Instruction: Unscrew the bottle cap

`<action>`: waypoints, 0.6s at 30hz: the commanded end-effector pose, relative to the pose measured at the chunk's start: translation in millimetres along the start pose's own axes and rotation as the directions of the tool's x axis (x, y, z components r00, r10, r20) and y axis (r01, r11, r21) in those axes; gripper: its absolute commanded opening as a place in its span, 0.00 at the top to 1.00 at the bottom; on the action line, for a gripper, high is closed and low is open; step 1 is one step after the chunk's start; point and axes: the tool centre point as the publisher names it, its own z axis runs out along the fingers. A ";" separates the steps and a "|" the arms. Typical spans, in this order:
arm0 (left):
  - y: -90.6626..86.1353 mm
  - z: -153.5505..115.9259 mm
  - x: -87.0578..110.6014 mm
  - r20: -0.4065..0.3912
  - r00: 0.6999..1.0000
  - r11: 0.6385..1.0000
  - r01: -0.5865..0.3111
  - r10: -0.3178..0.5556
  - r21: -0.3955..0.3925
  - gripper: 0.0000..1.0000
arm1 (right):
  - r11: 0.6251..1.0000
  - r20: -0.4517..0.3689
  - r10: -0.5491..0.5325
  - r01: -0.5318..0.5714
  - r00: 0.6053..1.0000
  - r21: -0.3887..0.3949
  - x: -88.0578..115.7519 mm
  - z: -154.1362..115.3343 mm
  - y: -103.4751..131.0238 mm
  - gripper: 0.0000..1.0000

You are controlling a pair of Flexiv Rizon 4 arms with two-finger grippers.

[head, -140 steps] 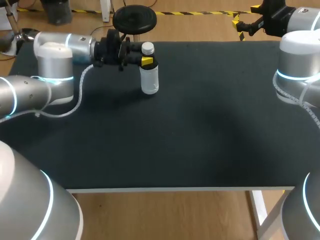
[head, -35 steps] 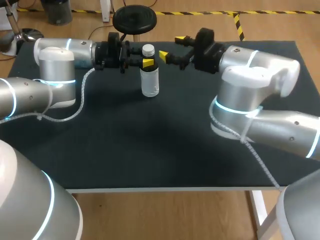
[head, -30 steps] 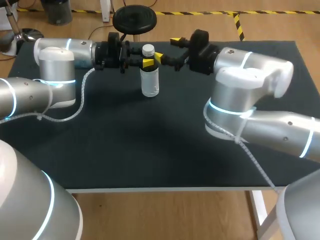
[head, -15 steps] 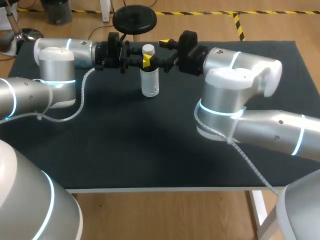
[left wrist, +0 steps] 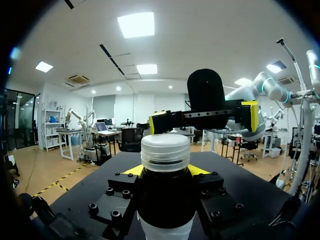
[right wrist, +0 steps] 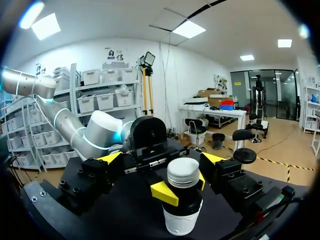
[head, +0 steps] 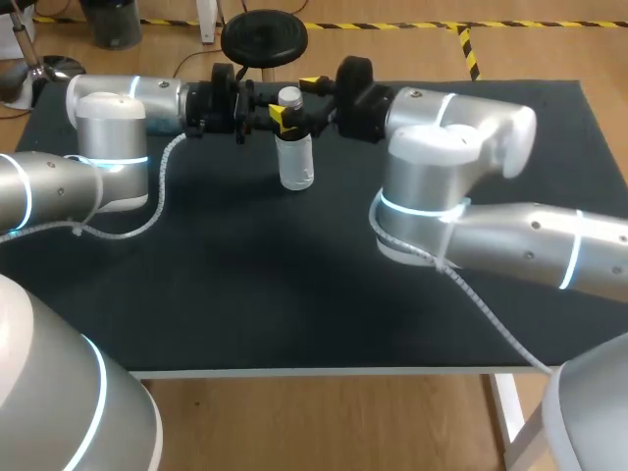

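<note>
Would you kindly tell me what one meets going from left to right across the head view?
Left arm → bottle → right arm.

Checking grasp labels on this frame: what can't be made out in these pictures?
Bottle base: left wrist view, cut off at the picture's edge.
Neck and threads under the cap: right wrist view, covered by the left gripper, so cap looseness is unknown.
Gap between cap and right gripper jaws: head view, yellow tips overlap the cap and left gripper.
Bottle contents: head view, too small.
</note>
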 end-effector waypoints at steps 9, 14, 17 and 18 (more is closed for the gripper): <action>0.5 1.0 0.2 0.002 1.000 1.000 -0.003 0.003 0.002 1.00 | 1.000 0.015 -0.006 0.006 1.000 0.007 -15.5 9.8 -4.2 0.00; 0.5 1.0 0.2 0.002 1.000 1.000 -0.003 0.003 0.002 1.00 | 1.000 0.025 -0.007 0.007 1.000 0.007 -21.0 11.7 -4.1 0.00; 0.5 1.0 0.2 0.002 1.000 1.000 -0.003 0.003 0.002 1.00 | 1.000 0.024 -0.007 0.006 1.000 0.005 -21.0 13.9 -4.9 0.00; 0.5 1.0 0.2 0.002 1.000 1.000 -0.003 0.003 0.002 1.00 | 1.000 0.024 -0.006 0.006 1.000 0.003 -20.8 14.3 -5.0 0.00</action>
